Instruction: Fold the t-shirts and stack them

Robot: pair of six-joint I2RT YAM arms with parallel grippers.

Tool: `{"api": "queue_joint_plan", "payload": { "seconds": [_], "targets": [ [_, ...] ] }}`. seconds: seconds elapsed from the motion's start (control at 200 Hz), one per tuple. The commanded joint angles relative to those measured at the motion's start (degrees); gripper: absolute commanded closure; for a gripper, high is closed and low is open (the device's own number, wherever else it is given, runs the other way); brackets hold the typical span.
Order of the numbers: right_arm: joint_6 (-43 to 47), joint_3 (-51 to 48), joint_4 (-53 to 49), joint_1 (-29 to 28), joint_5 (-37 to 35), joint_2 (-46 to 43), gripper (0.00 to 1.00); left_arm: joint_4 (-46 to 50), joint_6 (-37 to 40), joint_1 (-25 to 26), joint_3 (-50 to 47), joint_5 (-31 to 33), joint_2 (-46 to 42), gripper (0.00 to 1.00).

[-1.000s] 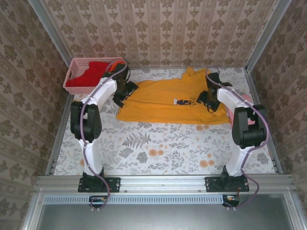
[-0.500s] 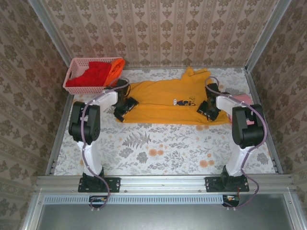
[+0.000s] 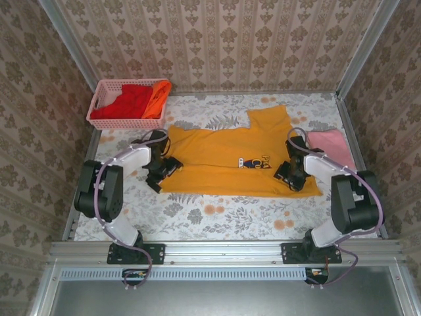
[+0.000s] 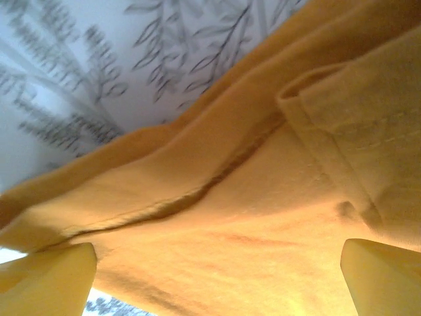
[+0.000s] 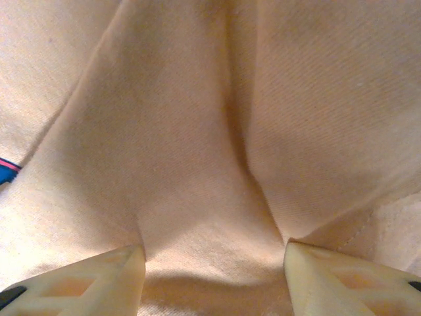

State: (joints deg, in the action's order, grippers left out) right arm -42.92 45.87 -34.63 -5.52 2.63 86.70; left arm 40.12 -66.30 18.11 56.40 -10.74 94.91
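Note:
The golden-yellow t-shirt (image 3: pixel 223 155) with a dark chest logo lies spread across the middle of the table, one sleeve pointing to the back. My left gripper (image 3: pixel 160 178) sits low at its left edge. In the left wrist view this gripper (image 4: pixel 217 263) is open, fingertips wide apart over yellow cloth (image 4: pixel 250 197). My right gripper (image 3: pixel 289 176) rests on the shirt's right part. In the right wrist view it (image 5: pixel 214 253) is partly closed, with creased cloth (image 5: pixel 197 131) lying between the fingers. A pale pink shirt (image 3: pixel 327 141) lies at the right. Red (image 3: pixel 128 102) and orange (image 3: pixel 158 95) shirts sit in the basket.
The pink lattice basket (image 3: pixel 99 105) stands at the back left corner. Metal rails border the table on the left (image 3: pixel 82 178) and right (image 3: pixel 368 184). Bare floral tablecloth (image 3: pixel 217 214) stretches between the shirt and the arm bases.
Both arms drew back toward the near edge, pulling the yellow shirt with them. The shirt now lies flatter and nearer, and the pink shirt at the right is uncovered.

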Motion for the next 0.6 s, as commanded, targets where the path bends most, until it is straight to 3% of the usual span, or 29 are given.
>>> {"api": "queue_joint_plan", "payload": {
  "seconds": [0.0,0.175,0.405,0.595],
  "targets": [
    [-1.25,-0.63,-6.98,0.07,-0.33,-4.50,0.40,2.98,-1.31,0.76,0.12,0.35,-3.76,0.03],
    [0.35,5.96,-4.45,0.07,0.04,-5.57,0.36,4.11,2.66,0.85,9.30,3.72,-3.00,0.01],
    [2.68,21.72,-2.10,-0.66,0.11,12.05,0.37,2.11,6.45,1.03,25.51,1.67,11.30,0.00],
    [3.54,26.70,-1.19,-2.11,-0.17,20.58,0.39,-0.66,8.01,0.71,29.97,0.65,19.22,0.01]
  ]
}}
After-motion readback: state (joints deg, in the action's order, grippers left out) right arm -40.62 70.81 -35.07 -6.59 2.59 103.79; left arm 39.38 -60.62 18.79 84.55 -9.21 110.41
